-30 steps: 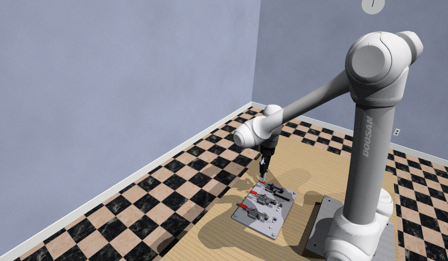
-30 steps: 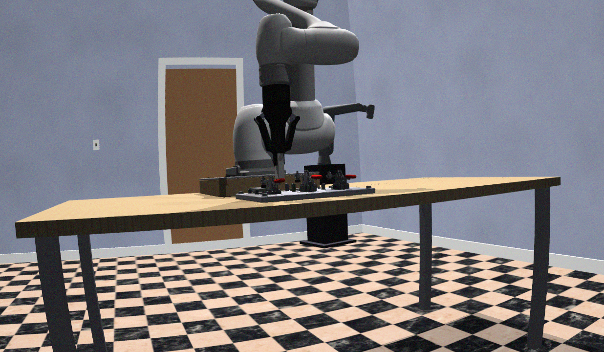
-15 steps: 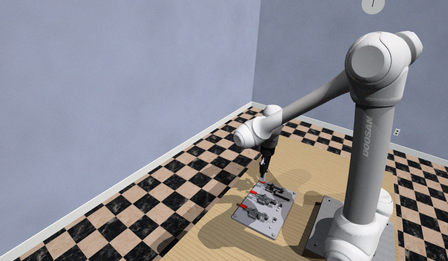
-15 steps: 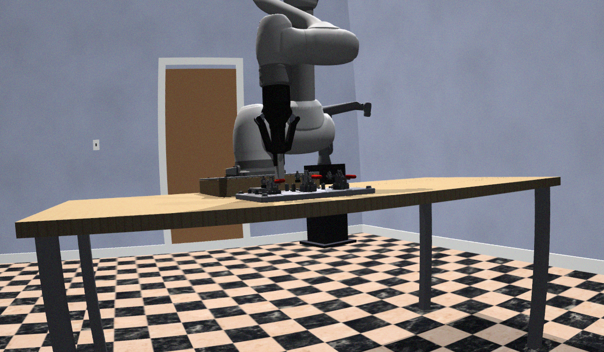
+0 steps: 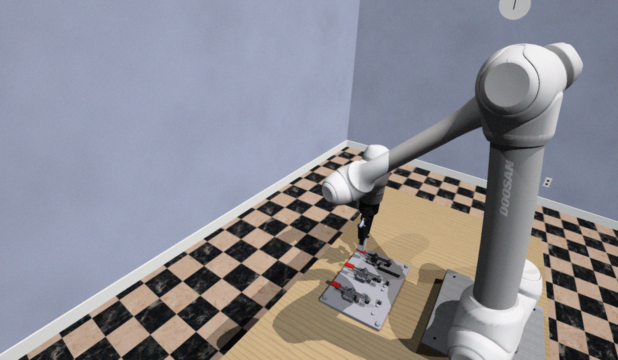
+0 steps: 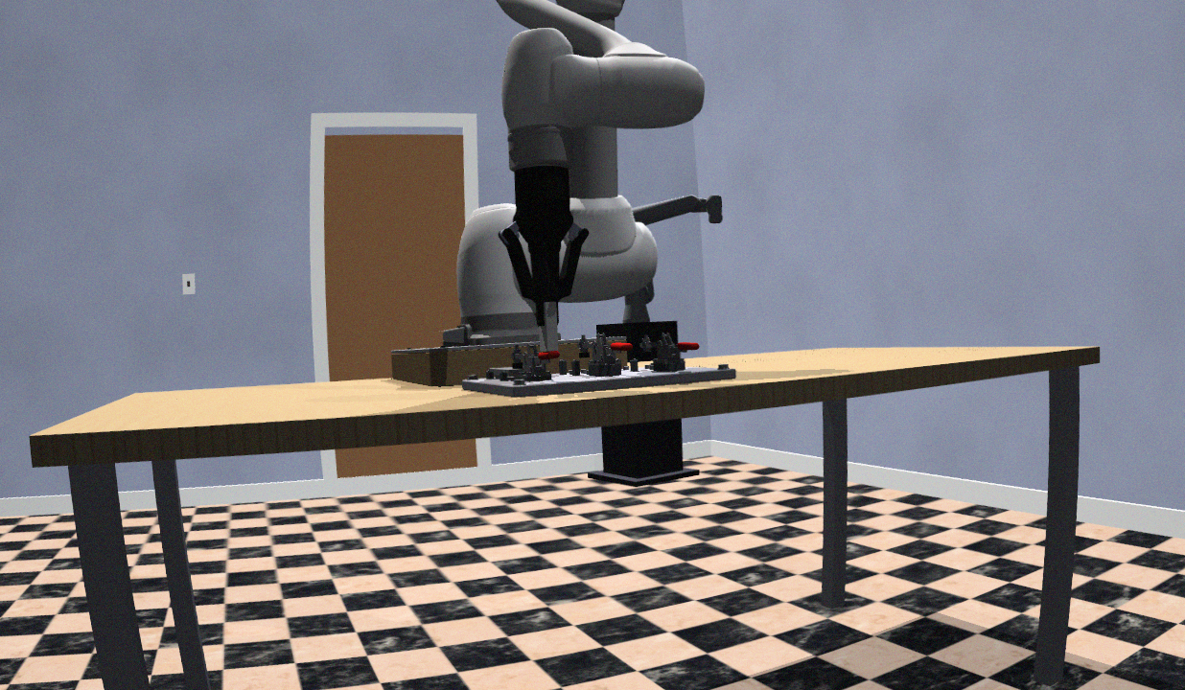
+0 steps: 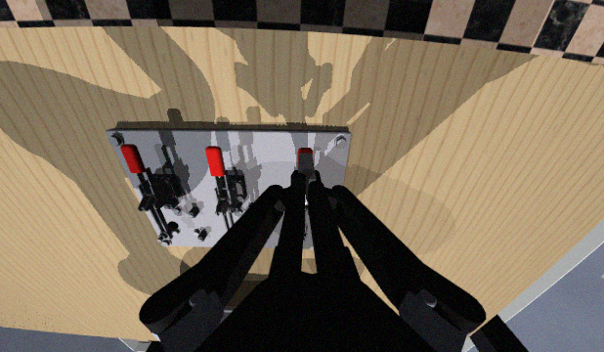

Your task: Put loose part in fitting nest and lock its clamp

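My gripper (image 5: 363, 247) (image 6: 548, 339) (image 7: 305, 163) is shut and empty. Its fingertips are right at the red handle (image 5: 360, 251) (image 6: 548, 354) (image 7: 305, 151) of the far clamp, over it in the wrist view. That handle points outward and lies low. The dark part (image 5: 390, 271) lies in the far nest of the grey fixture plate (image 5: 355, 313) (image 6: 631, 379) (image 7: 278, 147), beside the far clamp (image 5: 377, 258). Whether the clamp bar is flat on the part is too small to tell; the fingers hide that nest in the wrist view.
The middle clamp's red handle (image 5: 349, 265) (image 6: 620, 345) (image 7: 215, 161) and the near clamp's red handle (image 5: 335, 284) (image 6: 687, 346) (image 7: 131, 158) also point outward, with small pads and blocks by them. The robot's base plate (image 5: 436, 308) stands beyond the fixture's inner edge.
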